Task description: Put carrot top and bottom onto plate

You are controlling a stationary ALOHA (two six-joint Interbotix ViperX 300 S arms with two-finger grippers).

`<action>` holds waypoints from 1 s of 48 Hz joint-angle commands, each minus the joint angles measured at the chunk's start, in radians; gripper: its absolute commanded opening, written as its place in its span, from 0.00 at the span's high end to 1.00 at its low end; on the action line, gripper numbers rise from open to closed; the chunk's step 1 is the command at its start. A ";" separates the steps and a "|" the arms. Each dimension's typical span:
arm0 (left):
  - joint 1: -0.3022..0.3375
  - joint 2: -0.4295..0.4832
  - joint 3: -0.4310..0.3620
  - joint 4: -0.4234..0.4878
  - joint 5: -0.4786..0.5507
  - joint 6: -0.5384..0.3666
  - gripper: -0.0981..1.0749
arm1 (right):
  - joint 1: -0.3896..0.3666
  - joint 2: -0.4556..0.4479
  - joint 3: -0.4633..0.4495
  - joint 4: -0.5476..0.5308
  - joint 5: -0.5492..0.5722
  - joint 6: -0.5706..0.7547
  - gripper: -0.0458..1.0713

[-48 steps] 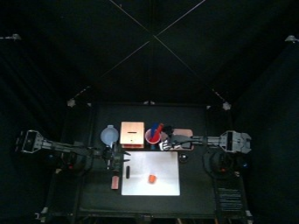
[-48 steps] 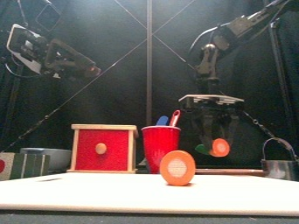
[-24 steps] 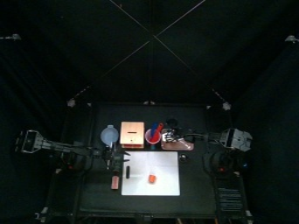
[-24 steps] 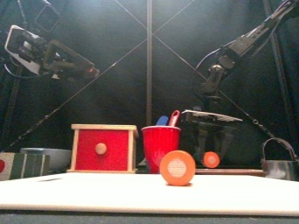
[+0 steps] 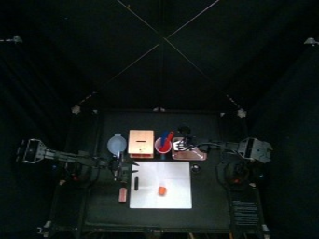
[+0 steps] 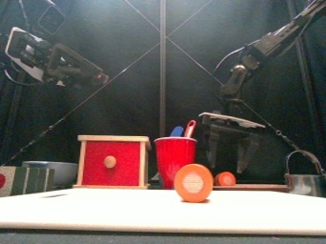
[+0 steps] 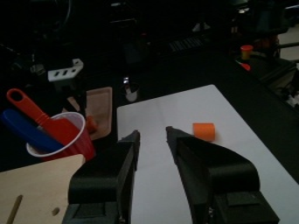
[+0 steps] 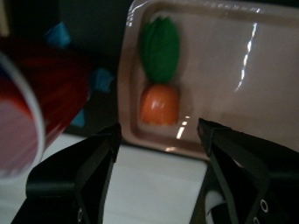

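The left gripper [image 7: 152,149] hangs above the table's left edge, jaws a little apart, gripping nothing. A red cup [image 7: 56,140] holds a red and a blue utensil. An orange chunk [image 7: 205,131] lies on a white board [image 7: 187,184]. The right gripper [image 8: 158,144] is spread wide over the plate [image 8: 251,79], where the green carrot top [image 8: 160,44] touches the orange bottom [image 8: 159,103]; the plate's far side is cut off

You'll find no readable text, label, brand, number or sign in any view. Nothing legible on the red cup [image 6: 174,157], the red-fronted box [image 6: 112,161] or the plate [image 8: 222,70]; any marks elsewhere are too blurred to read.
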 commanded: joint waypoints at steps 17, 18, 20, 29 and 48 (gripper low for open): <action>0.003 -0.003 -0.011 -0.003 -0.005 -0.002 0.30 | 0.324 0.081 -0.140 0.153 0.012 0.270 0.07; 0.003 -0.003 -0.009 -0.003 -0.005 -0.002 0.30 | 0.339 0.092 -0.153 0.155 0.012 0.295 0.07; 0.005 -0.003 -0.008 -0.003 -0.005 -0.002 0.30 | 0.360 0.106 -0.172 0.150 0.011 0.330 0.07; 0.006 -0.008 0.003 -0.003 -0.003 0.000 0.30 | 0.417 0.178 -0.245 0.133 0.009 0.446 0.08; 0.009 -0.063 0.023 -0.002 -0.005 -0.002 0.30 | 0.430 0.325 -0.344 0.086 0.017 0.494 0.08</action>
